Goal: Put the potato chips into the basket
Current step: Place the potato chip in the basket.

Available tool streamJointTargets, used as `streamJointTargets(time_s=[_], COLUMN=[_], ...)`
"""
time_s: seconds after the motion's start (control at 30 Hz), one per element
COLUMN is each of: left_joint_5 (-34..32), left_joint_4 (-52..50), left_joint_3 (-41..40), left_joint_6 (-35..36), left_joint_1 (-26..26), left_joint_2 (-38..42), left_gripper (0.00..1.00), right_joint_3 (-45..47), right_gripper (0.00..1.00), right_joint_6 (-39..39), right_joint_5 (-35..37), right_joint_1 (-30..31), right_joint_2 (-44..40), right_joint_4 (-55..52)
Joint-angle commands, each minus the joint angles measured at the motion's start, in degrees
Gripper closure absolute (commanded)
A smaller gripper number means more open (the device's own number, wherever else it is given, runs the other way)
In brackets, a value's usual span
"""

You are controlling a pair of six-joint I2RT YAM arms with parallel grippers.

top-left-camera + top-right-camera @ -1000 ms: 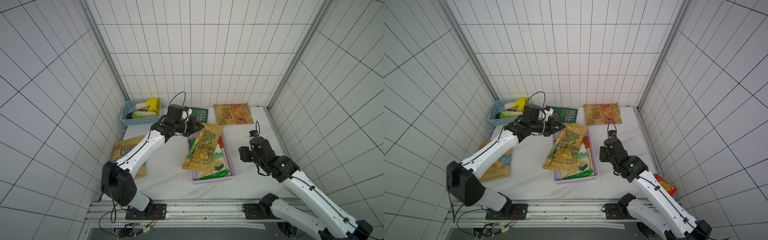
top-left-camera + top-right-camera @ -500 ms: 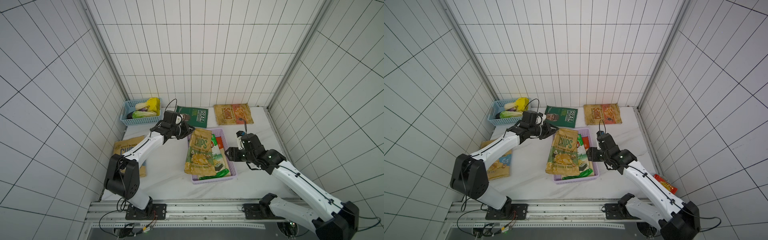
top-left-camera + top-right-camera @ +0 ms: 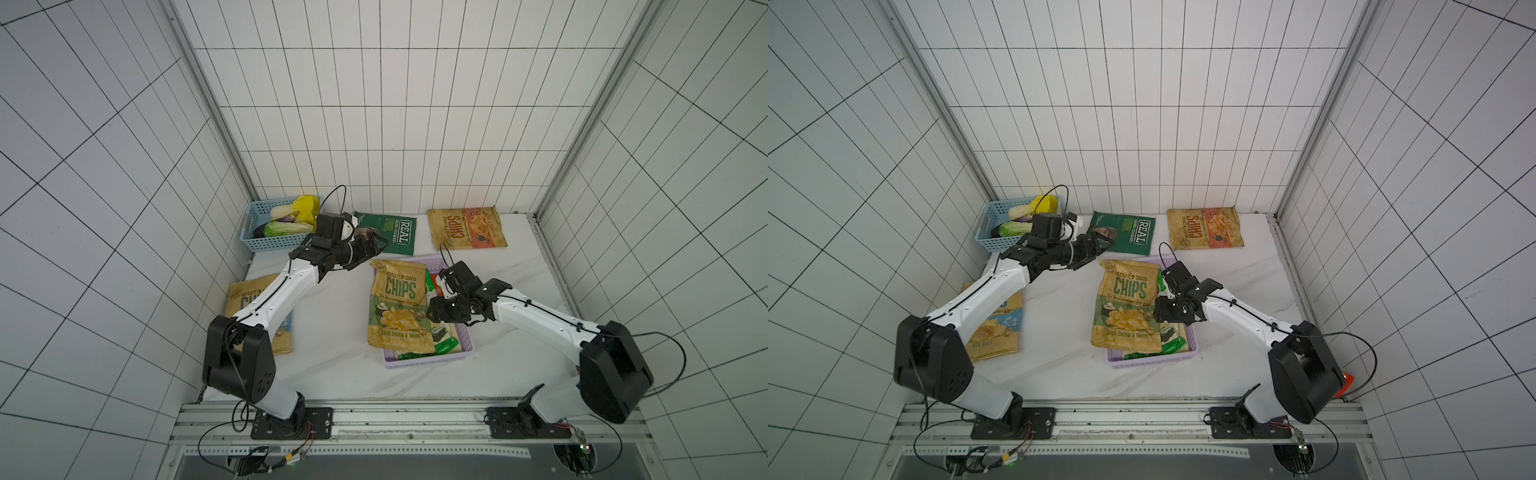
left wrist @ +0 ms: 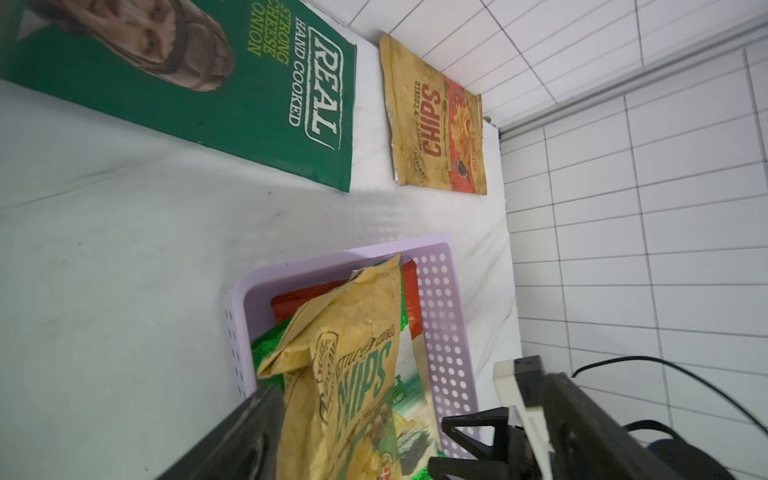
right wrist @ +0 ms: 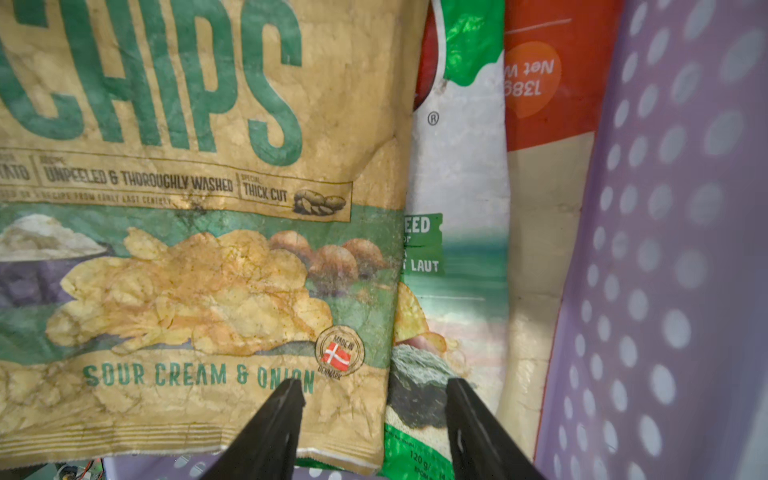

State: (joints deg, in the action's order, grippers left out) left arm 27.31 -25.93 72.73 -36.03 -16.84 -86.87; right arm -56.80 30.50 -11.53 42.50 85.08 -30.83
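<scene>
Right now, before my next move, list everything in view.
lilac basket: one, lilac, centre of the table
sour cream and onion CHIPS bag: one, tan and green, topmost in the lilac basket, overhanging its rim
green-white bag: one, green and white, same basket, underneath
cream-red bag: one, cream and red, same basket, by its wall
REAL bag: one, dark green, table back
red-print CHIPS bag: one, tan, back right
sea salt CHIPS bag: one, tan and blue, table left, partly hidden
blue basket: one, blue, back left corner
toy vegetables: several, yellow, green, white, in the blue basket
left gripper: one, black, jaws open, beside the REAL bag
right gripper: one, black, jaws open, over the lilac basket's bags
</scene>
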Motion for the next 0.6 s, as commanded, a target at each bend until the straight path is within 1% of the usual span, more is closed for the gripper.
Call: streamJointTargets(time_s=[0.0,0.07,0.1,0.17,0.27,0.33,0.43,0.5,0.57], left_joint_5=[-7.2,-11.6,-13.6,-16.0,-14.3,-14.1,-12.9,-13.5,-14.6], left_joint_4=[-2.6,-4.3,-5.6,-7.2,-11.9,-15.7,-20.9,-22.3,-22.3], left_joint_3=[-0.3,-1.0,-1.1,-2.1,-4.5,-6.7,-10.5,-13.0,-15.2], left_joint_6=[9.1,12.8,15.1,21.0,31.0,35.1,37.3,36.8,35.7], left_joint_1=[0.7,1.4,2.0,3.2,5.0,5.2,5.2,5.2,5.2], left_joint_2=[5.2,8.0,9.7,13.3,18.7,21.4,24.2,25.4,26.2], left_gripper=[0.02,0.02,0.02,0.02,0.02,0.01,0.02,0.02,0.02], right_joint_3=[-4.2,-5.6,-6.3,-7.2,-7.5,-7.9,-7.8,-7.6,-7.6], right_gripper=[0.43,0.44,0.46,0.49,0.5,0.54,0.55,0.61,0.62], right_joint_6=[0.3,0.2,0.2,0.0,0.1,0.1,0.1,0.0,0.4], right_joint_5=[4.3,5.1,5.4,5.9,6.1,6.6,6.5,5.3,4.7], right_joint_1=[0.6,0.6,0.7,0.7,0.7,0.7,0.7,0.6,0.7], right_joint_2=[3.3,6.0,7.6,9.7,11.6,12.6,14.2,15.2,15.9], right_joint_4=[0.0,0.1,0.1,0.9,3.4,4.1,5.5,7.0,7.9])
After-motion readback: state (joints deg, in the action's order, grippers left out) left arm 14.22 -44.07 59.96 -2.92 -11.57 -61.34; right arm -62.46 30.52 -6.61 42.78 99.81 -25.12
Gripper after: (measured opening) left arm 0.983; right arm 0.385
